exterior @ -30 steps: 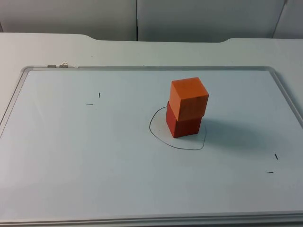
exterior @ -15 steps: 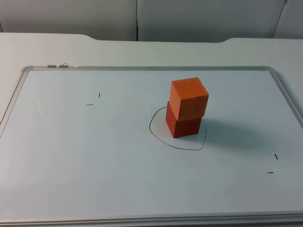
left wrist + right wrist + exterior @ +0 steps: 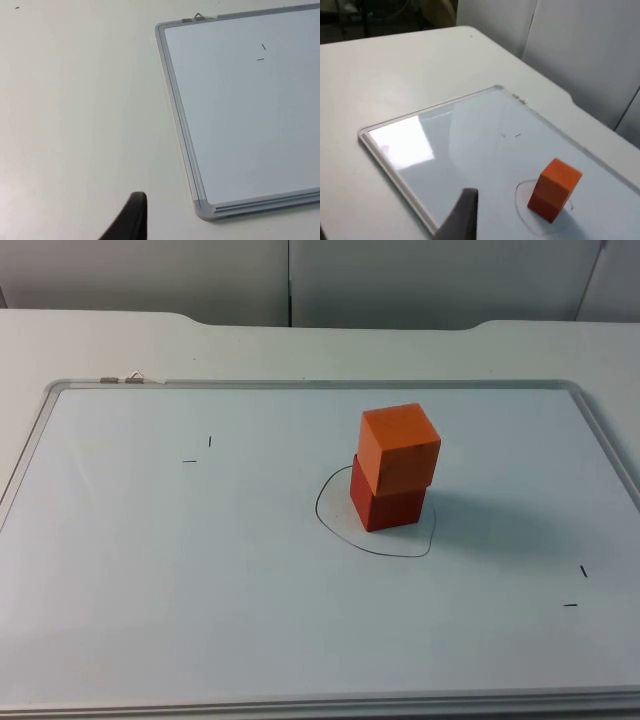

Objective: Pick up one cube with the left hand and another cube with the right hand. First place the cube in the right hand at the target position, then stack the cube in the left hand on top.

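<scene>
An orange cube [image 3: 400, 448] sits on a red cube [image 3: 390, 506], turned slightly against it. The stack stands inside a hand-drawn outline [image 3: 318, 508] on the whiteboard [image 3: 200, 570], right of its middle. Nothing touches the stack. My left gripper [image 3: 131, 220] waits over bare table just outside a corner of the whiteboard's frame [image 3: 182, 125]. My right gripper [image 3: 462, 215] is drawn back above the board's edge, well apart from the orange cube [image 3: 560, 179] and the red cube [image 3: 547, 205] under it.
The whiteboard's raised metal frame [image 3: 300, 383] runs all round, with a small clip [image 3: 125, 379] at its far left. Short pen marks [image 3: 200, 450] lie left of the stack and more marks [image 3: 577, 585] at the near right. The grey partition wall [image 3: 300, 280] closes the back.
</scene>
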Robot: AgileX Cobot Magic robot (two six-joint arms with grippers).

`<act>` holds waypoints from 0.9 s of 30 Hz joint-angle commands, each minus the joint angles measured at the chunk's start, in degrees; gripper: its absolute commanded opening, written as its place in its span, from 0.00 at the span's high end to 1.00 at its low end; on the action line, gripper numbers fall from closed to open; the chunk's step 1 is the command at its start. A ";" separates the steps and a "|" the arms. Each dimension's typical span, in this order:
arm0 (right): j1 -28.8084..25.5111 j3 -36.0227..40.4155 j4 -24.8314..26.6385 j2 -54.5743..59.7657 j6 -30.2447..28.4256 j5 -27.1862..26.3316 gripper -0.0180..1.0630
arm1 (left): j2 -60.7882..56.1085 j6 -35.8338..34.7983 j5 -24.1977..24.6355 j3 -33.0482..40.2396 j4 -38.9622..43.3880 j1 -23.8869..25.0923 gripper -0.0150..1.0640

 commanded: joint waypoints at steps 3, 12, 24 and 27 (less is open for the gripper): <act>0.18 0.40 3.40 -5.88 -0.54 9.63 0.15 | -0.21 -0.13 -0.49 0.17 0.00 0.09 0.01; 0.18 0.40 4.08 -17.82 3.32 18.34 0.15 | -0.21 -0.13 -0.49 0.17 0.00 0.09 0.01; 0.59 7.85 -3.67 -22.98 13.54 20.37 0.15 | -0.21 -0.13 -0.59 0.17 0.00 0.10 0.01; 0.80 7.85 -4.12 -22.98 15.13 20.59 0.15 | -0.21 -0.13 -0.59 0.17 0.00 0.10 0.01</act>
